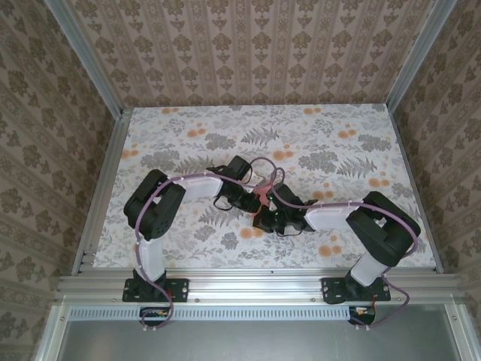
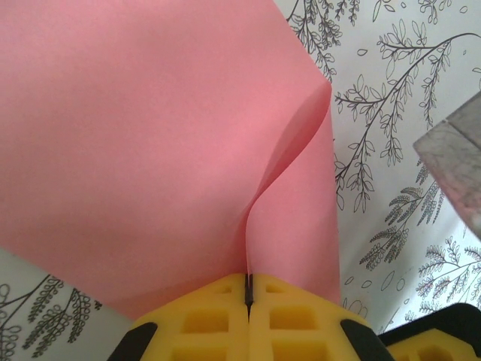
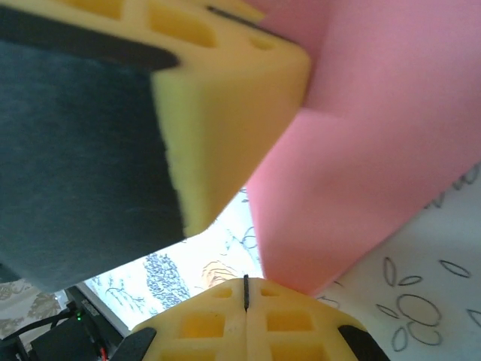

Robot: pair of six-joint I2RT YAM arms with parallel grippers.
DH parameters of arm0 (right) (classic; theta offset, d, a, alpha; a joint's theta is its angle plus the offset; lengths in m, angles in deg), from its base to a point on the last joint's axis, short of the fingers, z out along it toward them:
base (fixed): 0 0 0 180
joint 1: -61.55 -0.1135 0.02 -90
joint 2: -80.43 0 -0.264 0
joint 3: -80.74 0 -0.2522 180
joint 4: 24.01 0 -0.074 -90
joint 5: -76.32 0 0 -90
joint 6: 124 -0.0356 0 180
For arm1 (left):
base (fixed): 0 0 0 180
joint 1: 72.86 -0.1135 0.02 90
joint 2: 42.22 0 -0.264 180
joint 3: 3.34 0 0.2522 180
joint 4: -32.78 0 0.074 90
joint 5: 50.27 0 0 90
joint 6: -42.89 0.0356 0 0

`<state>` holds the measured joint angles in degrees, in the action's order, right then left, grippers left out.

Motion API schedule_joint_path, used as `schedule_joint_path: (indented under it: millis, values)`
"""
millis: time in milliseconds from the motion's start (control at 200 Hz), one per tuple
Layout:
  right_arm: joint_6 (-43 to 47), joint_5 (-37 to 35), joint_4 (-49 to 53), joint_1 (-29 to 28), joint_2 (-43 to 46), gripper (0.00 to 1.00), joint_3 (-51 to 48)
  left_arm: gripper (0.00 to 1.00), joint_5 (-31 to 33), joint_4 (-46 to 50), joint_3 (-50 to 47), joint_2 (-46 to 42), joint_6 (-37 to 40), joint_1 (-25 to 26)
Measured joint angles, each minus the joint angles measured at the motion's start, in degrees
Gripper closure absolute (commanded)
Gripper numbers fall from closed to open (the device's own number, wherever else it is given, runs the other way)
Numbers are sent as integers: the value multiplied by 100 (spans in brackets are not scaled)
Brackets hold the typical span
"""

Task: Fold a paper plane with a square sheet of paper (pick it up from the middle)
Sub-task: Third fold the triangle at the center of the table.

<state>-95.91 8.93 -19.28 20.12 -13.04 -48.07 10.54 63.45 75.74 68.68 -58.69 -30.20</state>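
The left hand (image 2: 248, 283) is clenched on the sheet of paper (image 2: 150, 150). The sheet's curled fold climbs from the seam toward 1 o'clock, and the rest spreads toward 10 o'clock. The right hand (image 3: 246, 284) is clenched too, with the sheet's corner touching its tip at 1 o'clock; whether it grips there is unclear. From above, a pink sliver sits between both hands at mid-counter (image 1: 188, 128).
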Motion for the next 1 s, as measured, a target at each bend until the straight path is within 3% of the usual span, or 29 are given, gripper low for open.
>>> schedule_joint_path:
  millis: [475, 725, 1000]
  values:
    - [-105, 120, -457, 20, -260, 100, -96, 100, -2, 4, 2, 0, -20, 0]
    - [-59, 175, -442, 492, 201, 100, -146, 100, 4, 0, 2, 0, -20, 0]
    - [-107, 422, -966, 577, -352, 100, -321, 100, 26, 39, 24, 0, -17, 0]
